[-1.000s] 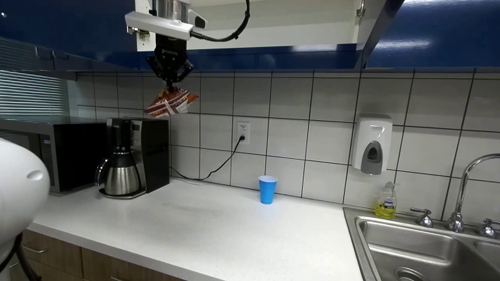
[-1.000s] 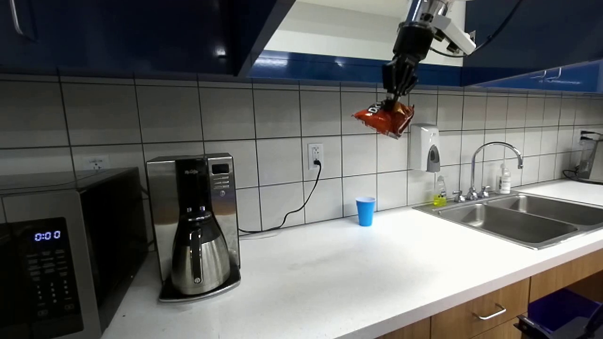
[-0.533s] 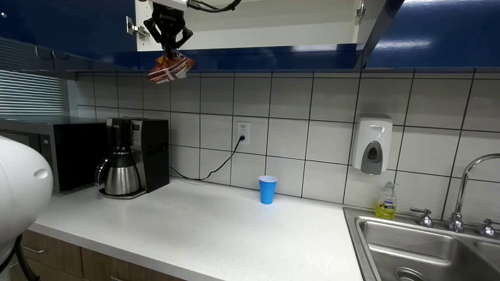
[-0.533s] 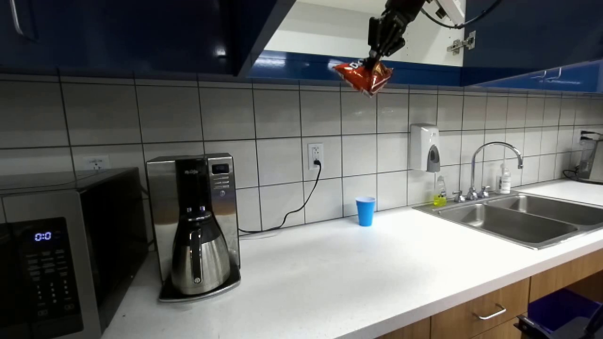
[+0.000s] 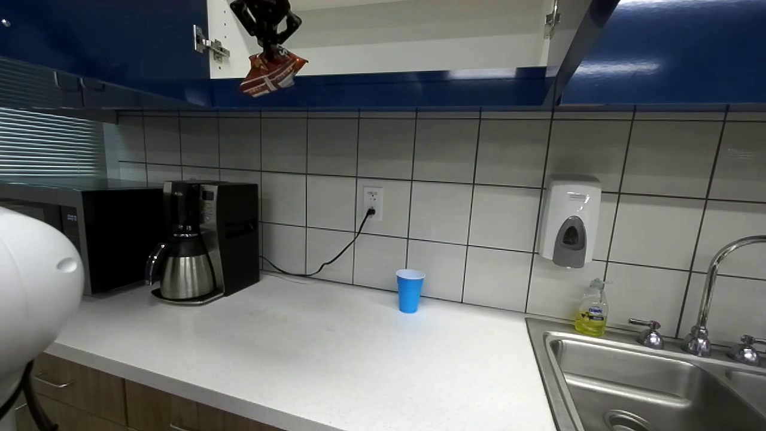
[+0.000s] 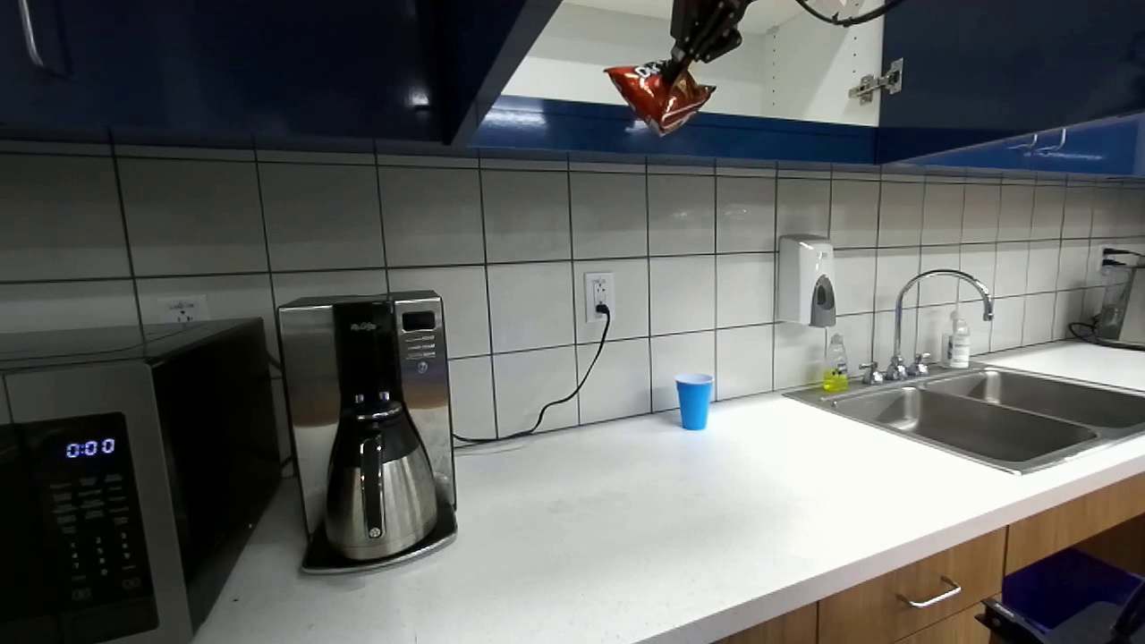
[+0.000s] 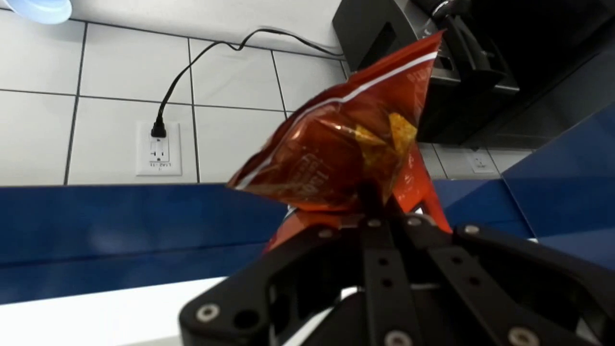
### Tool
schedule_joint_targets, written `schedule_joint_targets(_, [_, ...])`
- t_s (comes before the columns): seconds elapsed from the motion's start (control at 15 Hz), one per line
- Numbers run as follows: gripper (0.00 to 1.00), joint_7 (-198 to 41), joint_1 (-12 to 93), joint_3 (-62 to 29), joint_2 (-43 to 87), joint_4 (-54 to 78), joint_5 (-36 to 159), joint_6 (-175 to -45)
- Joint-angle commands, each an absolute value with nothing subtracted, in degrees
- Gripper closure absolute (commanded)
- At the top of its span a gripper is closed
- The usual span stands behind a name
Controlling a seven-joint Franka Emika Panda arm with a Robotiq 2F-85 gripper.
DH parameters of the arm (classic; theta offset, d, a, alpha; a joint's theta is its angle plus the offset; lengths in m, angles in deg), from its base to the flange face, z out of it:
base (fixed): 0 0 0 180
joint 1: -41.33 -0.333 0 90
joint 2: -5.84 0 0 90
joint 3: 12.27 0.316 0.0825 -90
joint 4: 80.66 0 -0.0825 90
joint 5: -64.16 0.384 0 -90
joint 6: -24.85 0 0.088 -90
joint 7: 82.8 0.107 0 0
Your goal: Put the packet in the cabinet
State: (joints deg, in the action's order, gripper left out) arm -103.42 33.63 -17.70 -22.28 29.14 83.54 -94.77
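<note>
1. Red and crinkled, the packet [image 5: 272, 75] hangs from the gripper [image 5: 271, 52] in an exterior view. We see its top against the pale inside of the cabinet [image 5: 431, 51] and its lower corner across the dark blue front edge [image 5: 413, 91], so we place it outside, right at the opening.
2. In an exterior view we find the packet [image 6: 657, 98] tilted and overlapping that edge too, with the door [image 6: 1002, 80] swung wide. We judge the carry up to the cabinet to be the step in hand, the placing not yet done. Below, well apart, the blue cup [image 6: 694, 402] stands upright on the counter [image 6: 555, 537] and is no part of our job.
3. In the wrist view we have the fingers [image 7: 372, 204] pinched together on the packet's middle, its corners flaring out. We take the white surface [image 7: 96, 315] past the edge for the cabinet floor. Our next move, we think, calls for enough height that the dangling corner clears the edge, then a reach inward over that floor, and only then a release, lest it slide back out.
</note>
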Motion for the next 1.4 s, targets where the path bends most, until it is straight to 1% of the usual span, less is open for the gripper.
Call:
schedule_joint_targets(0.0, [1.0, -100.9, 33.6, -17.8, -18.4, 24.0, 85.1, -97.3])
schedule_joint_targets(0.4, [1.0, -97.2, 34.5, -17.6, -14.2, 18.4, 84.9, -102.0])
schedule_joint_targets(0.8, [1.0, -94.6, 34.9, -17.4, -9.7, 12.0, 84.6, -103.6])
schedule_joint_targets(1.33, [1.0, -92.1, 36.8, -17.0, 0.7, 2.8, 84.4, -105.7])
